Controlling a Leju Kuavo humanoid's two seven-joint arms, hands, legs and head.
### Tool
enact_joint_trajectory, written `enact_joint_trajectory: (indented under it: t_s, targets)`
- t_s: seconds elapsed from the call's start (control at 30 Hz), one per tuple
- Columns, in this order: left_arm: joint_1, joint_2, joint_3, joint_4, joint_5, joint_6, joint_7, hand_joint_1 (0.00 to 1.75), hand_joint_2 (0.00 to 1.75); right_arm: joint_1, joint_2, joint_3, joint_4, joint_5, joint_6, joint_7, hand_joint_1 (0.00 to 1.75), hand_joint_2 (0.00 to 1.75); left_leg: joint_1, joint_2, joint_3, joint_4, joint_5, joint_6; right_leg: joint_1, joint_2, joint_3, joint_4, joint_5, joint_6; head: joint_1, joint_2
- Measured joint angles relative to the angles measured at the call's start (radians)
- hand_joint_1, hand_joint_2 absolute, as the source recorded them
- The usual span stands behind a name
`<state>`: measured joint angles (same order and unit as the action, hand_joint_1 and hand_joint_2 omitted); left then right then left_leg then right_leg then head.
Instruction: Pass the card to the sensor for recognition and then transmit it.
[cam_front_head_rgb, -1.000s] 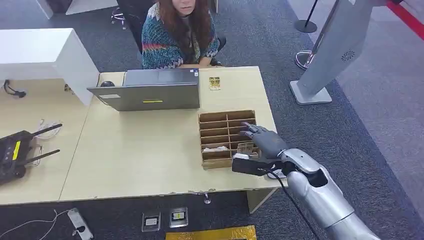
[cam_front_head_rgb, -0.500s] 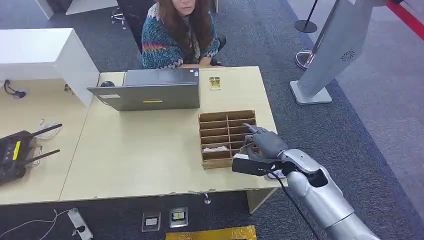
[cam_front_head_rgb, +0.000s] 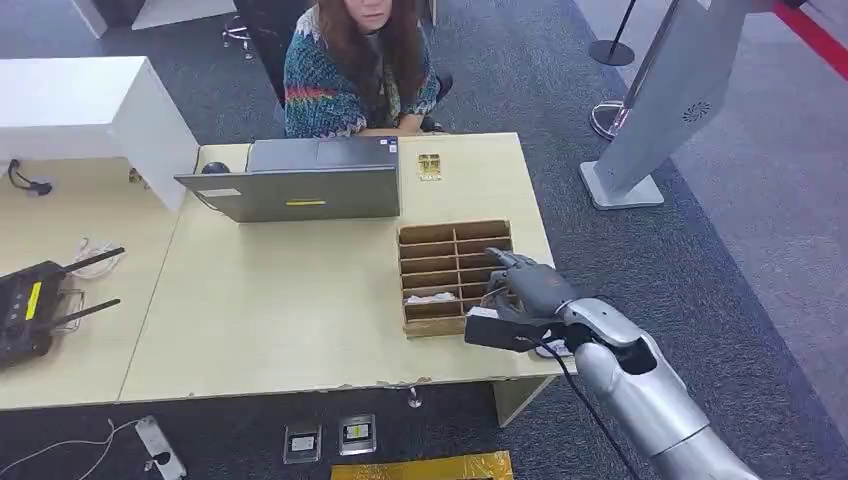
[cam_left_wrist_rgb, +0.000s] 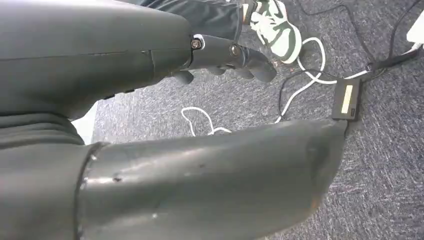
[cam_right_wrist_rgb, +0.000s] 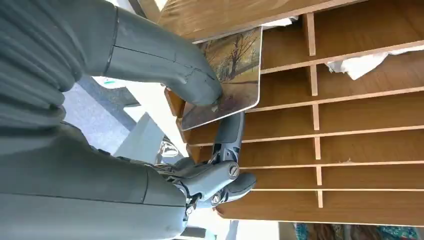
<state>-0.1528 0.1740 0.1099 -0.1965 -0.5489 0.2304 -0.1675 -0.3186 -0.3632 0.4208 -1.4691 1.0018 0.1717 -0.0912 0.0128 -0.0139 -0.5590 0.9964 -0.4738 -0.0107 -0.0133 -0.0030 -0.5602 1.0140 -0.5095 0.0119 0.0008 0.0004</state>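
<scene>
- Between thumb and a finger of the right hand (cam_right_wrist_rgb: 200, 125): card (cam_right_wrist_rgb: 232, 75), pinched at one corner, its far end in a slot of the wooden divided tray (cam_right_wrist_rgb: 350, 145).
- Grip: small purchase; the card may pivot or slide out on lifting.
- Beside the fingers: slot dividers; a tilted card may catch and drag the tray.
- Left hand (cam_left_wrist_rgb: 225, 55): hanging over carpet, fingers curled loosely, holding nothing.
- Sensor: cannot tell which item.

One card (cam_right_wrist_rgb: 234, 65), one laptop (cam_front_head_rgb: 300, 185)
</scene>
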Motion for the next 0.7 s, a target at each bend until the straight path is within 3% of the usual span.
enact_joint_trajectory:
  t_s: [0.37,0.7]
  targets:
    - [0.004,0.0,0.0,0.0,0.0,0.0,-0.003,0.0,0.0,-0.021,0.0,-0.015,-0.002,-0.006,-0.022,-0.014,1.75,1.75,0.0,0.0,0.0,0.0,0.0,0.0,0.0,0.0,0.0,0.0,0.0,0.0,0.0,0.0]
    - [-0.016,-0.002,0.0,0.0,-0.026,-0.001,-0.003,0.0,0.0,-0.333,-0.041,-0.135,0.0,-0.035,-0.045,-0.072,1.75,1.75,-0.001,0.0,0.0,0.0,0.001,0.0,-0.001,0.001,0.0,0.0,0.002,0.0,0.0,0.0]
